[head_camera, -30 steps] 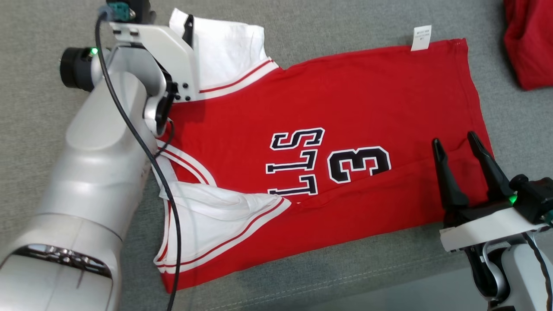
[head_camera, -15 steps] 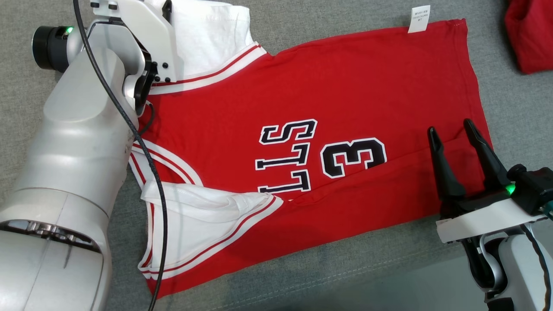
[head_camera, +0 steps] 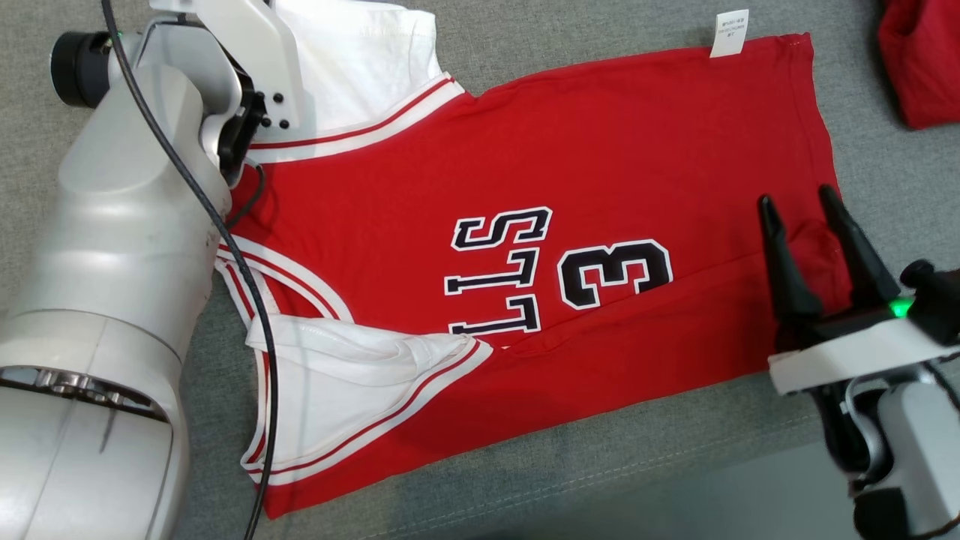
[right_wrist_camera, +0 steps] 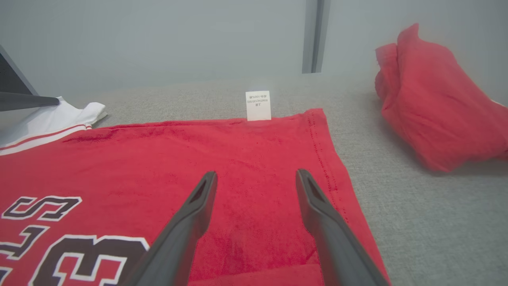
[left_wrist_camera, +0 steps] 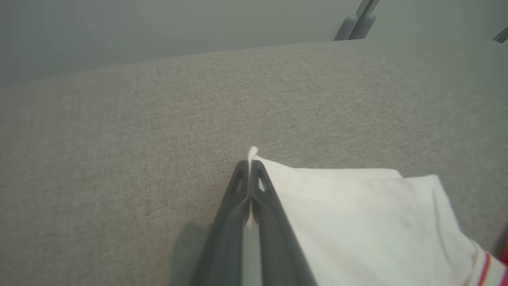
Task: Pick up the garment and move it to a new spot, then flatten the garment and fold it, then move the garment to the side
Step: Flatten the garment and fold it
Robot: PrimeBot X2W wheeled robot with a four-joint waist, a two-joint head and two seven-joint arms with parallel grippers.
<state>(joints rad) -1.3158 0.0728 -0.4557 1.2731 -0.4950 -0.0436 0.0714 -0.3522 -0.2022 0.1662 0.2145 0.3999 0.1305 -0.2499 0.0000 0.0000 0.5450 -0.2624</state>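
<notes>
Two grippers are shown with one garment, view by view; places are given from the care label.

Head view: the garment, a red jersey with black-and-white lettering and a numeral 3, is spread on the grey cushion. The white care label projects from its far edge. One white sleeve is seen far to the left of the label, partly covered by the left arm. A second sleeve lies crumpled to the left of the label and much nearer the camera. The right gripper is placed nearer the camera than the label and slightly to its right. Its fingers are spread apart over the hem end of the garment. A separate red cloth lies to the right of the label, well apart from it.

Left wrist view: the left gripper is pressed together on a corner of the white sleeve. A sliver of white cloth shows between and just past the fingertips, and the rest of the sleeve trails to one side over the cushion.

Right wrist view: the label is seen beyond the spread fingers, between their lines, with red fabric beneath them. Whether the fingers touch the fabric cannot be told.
</notes>
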